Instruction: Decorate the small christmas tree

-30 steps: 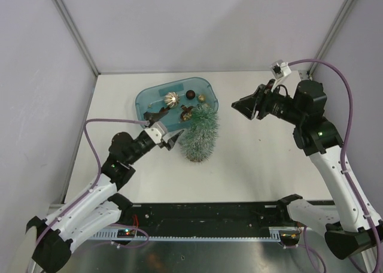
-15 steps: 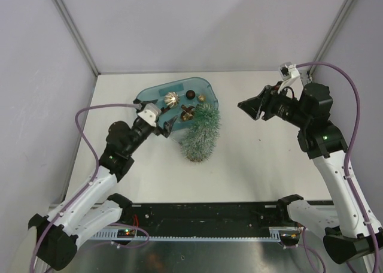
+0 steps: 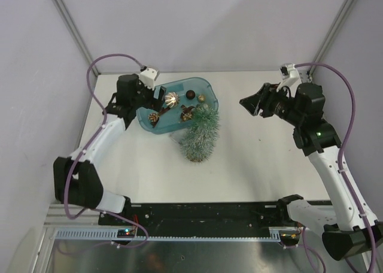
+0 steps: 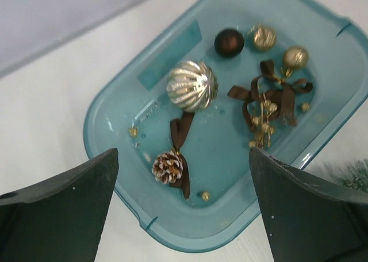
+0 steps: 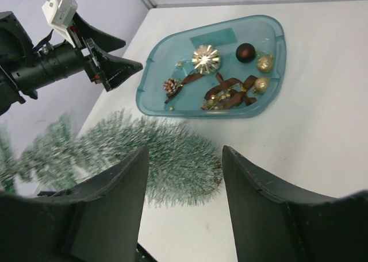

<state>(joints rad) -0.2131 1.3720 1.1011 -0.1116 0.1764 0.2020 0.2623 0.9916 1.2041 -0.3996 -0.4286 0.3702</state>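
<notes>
Broadly, a white table [image 3: 257, 165] fills the space, closed in by pale walls [image 3: 36, 75] on three sides. A black rail [image 3: 209, 213] runs along its near edge between the arm bases.

The left arm reaches over to the far left. The left gripper [image 3: 160, 98] hangs above the far-left part of the tub, jaws spread wide and holding nothing. The right gripper [image 3: 251, 103] is up in the air on the right side of the table, well apart from everything. It points toward the tub, and its jaws are about half open and empty.

One translucent blue tub [image 3: 143, 105] sits at the middle-left of the table. The small christmas tree [image 3: 199, 135] stands upright just beside the tub's near-right corner. Its narrow end points up and its wide end is down on the table. From the right wrist, the tree appears across the foreground in front of the tub.

Inside the tub lie:
- one ribbed silver-gold ball [image 4: 191, 85]
- one brown ribbon bow with a gold berry sprig [image 4: 264, 101]
- one pine cone [image 4: 167, 166] with a brown ribbon
- one dark brown ball [image 4: 229, 42]
- two small gold balls [image 4: 264, 37] [image 4: 295, 57]
- three loose gold beads [image 4: 205, 196]
</notes>
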